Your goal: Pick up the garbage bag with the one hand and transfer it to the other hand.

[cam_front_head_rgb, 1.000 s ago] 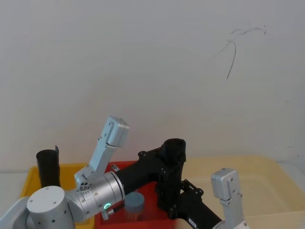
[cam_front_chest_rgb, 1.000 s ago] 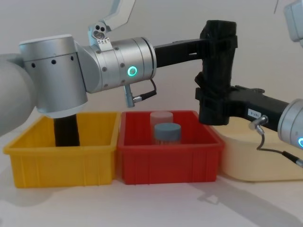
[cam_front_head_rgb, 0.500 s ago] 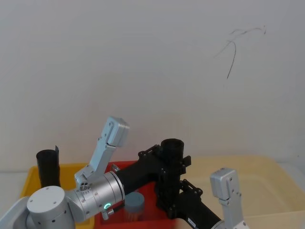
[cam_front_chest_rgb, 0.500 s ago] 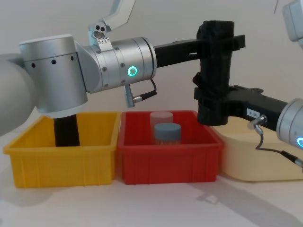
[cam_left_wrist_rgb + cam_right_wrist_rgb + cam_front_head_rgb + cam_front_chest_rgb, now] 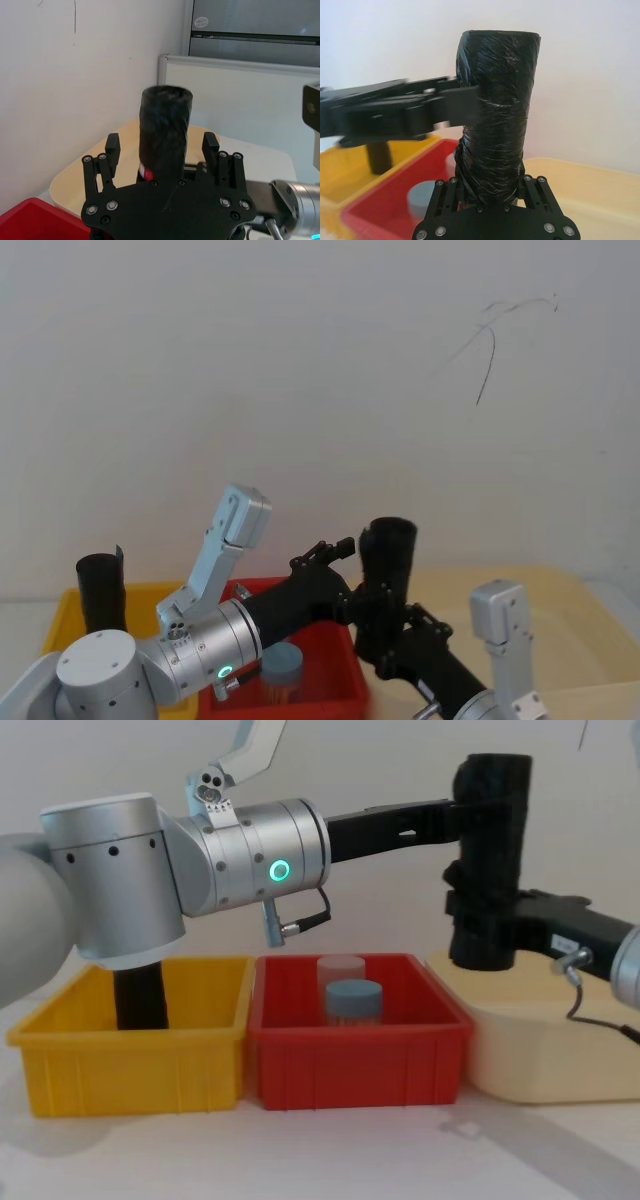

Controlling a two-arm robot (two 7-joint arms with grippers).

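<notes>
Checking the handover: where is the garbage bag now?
Chest view, right side: the garbage bag is upright, clamped low by the right gripper above the left end of the cream tray; the open left gripper flanks it higher up.

Bins: three: yellow bin, red bin, cream bin. Black rolls: two: garbage bag, slimmer roll. Jars: two.

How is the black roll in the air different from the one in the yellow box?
The garbage bag is held in the air by the right tool, with the left tool open around it; the slim roll stands in the yellow bin. The garbage bag has an even round rim; the slim roll's top has a notch. Both are black and roughly upright.
</notes>
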